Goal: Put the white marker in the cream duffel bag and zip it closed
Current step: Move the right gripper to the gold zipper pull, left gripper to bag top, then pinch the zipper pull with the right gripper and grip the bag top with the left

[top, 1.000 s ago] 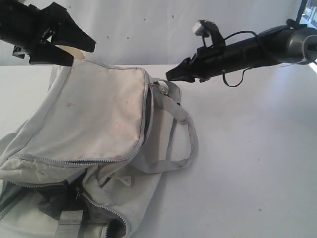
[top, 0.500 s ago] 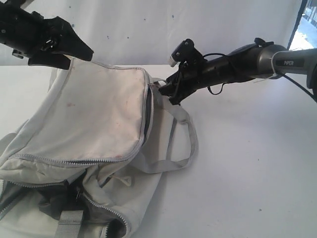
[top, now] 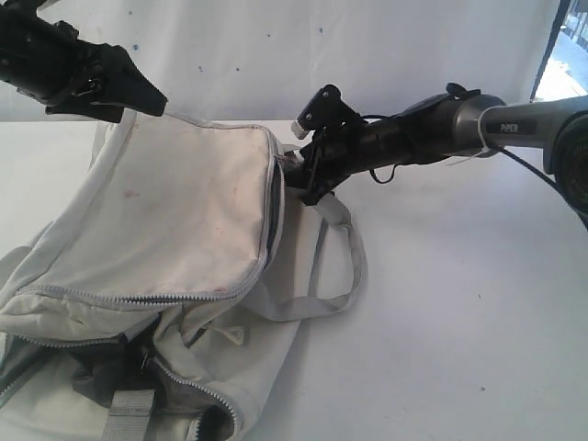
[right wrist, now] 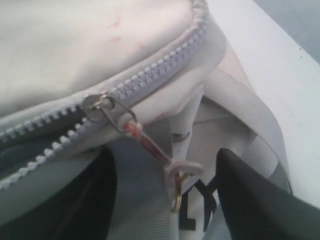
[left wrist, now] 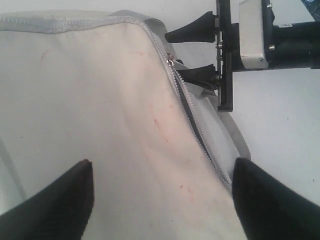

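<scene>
Right gripper (top: 301, 181): jaws apart, straddling the zipper pull (right wrist: 150, 145) at the end of the cream duffel bag (top: 175, 211), not pinching it | Left gripper (left wrist: 162, 172): spread wide above the bag's top panel, holding nothing | Bag lies on the white table (top: 459, 303)

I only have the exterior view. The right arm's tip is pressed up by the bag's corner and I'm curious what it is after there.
Observer: Its wrist camera shows the zipper pull lying between the open jaws of the right gripper, not yet pinched.
Operator: Is the zip shut?
Observer: No. On one side of the slider the teeth stand apart and the dark inside shows.
Operator: And the left arm?
Observer: Its camera shows the left gripper spread wide over the cream top of the bag, with only fabric between its fingers.
</scene>
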Controlling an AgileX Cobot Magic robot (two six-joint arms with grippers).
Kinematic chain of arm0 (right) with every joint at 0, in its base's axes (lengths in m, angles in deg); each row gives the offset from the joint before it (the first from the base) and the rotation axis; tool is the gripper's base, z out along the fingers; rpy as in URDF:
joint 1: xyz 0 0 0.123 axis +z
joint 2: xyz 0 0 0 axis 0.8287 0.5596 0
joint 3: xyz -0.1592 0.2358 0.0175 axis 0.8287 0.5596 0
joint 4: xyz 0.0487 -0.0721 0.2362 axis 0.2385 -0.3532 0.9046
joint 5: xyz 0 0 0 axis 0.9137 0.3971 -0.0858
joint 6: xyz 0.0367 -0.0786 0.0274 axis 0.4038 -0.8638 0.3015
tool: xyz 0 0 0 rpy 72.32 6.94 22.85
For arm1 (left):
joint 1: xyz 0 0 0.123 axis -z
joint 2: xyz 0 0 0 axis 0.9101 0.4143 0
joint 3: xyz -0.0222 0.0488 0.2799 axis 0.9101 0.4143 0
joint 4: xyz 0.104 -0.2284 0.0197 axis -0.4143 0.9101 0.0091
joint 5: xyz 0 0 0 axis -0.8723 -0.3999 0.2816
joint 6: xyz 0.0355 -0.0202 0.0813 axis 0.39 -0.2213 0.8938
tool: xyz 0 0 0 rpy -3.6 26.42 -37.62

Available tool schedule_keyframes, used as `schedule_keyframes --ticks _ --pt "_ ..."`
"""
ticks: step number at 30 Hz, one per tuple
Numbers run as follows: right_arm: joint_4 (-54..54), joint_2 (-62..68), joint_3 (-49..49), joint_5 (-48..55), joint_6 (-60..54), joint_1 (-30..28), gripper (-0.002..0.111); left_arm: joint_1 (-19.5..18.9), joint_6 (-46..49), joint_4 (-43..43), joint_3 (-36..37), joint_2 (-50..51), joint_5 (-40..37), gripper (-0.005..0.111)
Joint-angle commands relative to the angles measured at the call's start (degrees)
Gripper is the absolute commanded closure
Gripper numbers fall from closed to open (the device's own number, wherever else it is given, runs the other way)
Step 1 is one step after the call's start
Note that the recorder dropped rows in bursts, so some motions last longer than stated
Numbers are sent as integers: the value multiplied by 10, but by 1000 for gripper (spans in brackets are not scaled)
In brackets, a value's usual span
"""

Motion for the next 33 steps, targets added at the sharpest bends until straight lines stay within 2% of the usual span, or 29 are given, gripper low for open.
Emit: schedule_keyframes --ticks 1,8,12,15,18,24,28,33 --pt "40 1 0 -13 -13 4 64 2 3 0 -4 -1 -2 20" --pt "45 1 0 13 -13 4 90 2 -2 -5 -4 -1 -2 20" --pt "42 -3 0 42 -8 4 108 2 -64 -27 -4 -1 1 26" --pt "14 -14 0 36 28 4 108 2 -69 -57 -4 -1 4 33" --pt "-36 -26 0 37 107 3 108 2 -81 -67 -4 0 15 33" --pt "-155 -53 0 68 222 3 108 2 -111 -26 -6 13 25 33" --pt "-239 -74 0 94 343 3 108 2 -119 -11 -40 57 -24 33" --pt "-297 -90 1 155 396 3 108 2 -107 50 -105 102 -32 27"
